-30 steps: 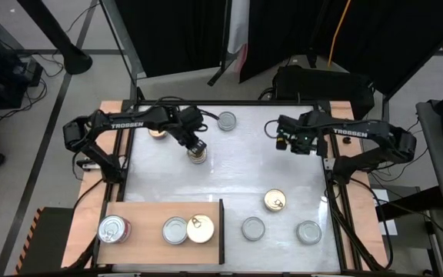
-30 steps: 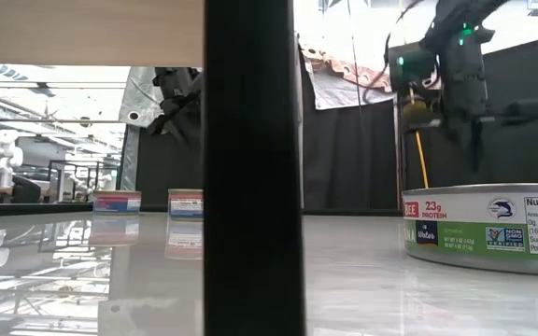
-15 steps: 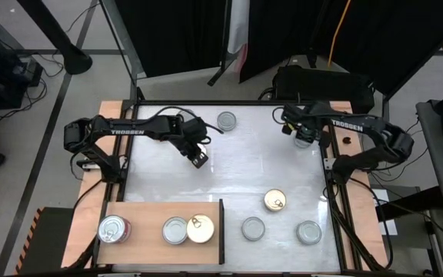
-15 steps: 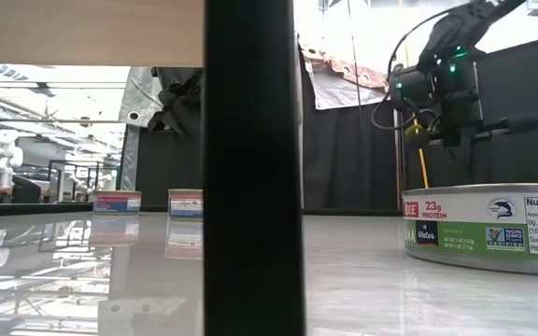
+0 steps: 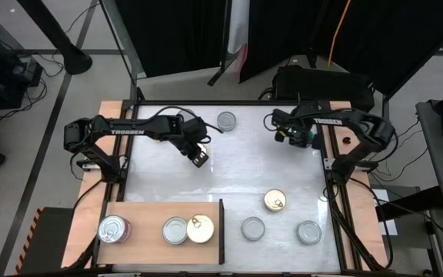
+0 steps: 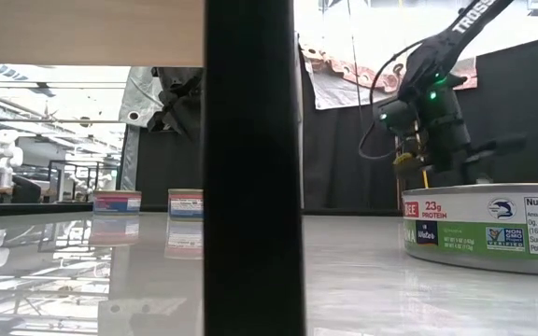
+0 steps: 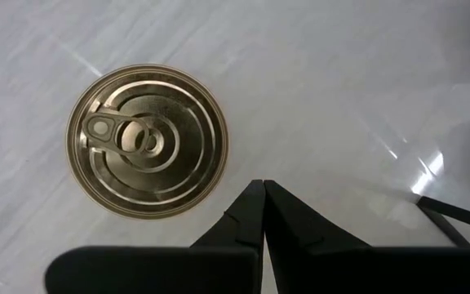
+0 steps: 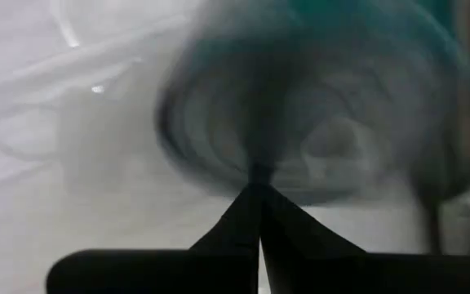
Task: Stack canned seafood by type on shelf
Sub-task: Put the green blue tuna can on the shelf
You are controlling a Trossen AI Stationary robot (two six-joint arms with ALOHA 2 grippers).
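Left gripper [image 5: 199,160] had lifted off the gold can [image 7: 146,140], pinched shut and empty, can left on the table. Right gripper [image 5: 284,137] swung in at the back edge, also closed, empty. Shelf [image 5: 141,208] held three tins, nothing added.

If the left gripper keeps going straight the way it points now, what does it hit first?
Probably the bare white tabletop: the left gripper, jaws shut, points down beside the gold-lidded can, not at it. Depth is unclear.

High view looks straight down on the tabletop [image 5: 229,177]; low view skims it level; wrist views sit close above it (all share it).
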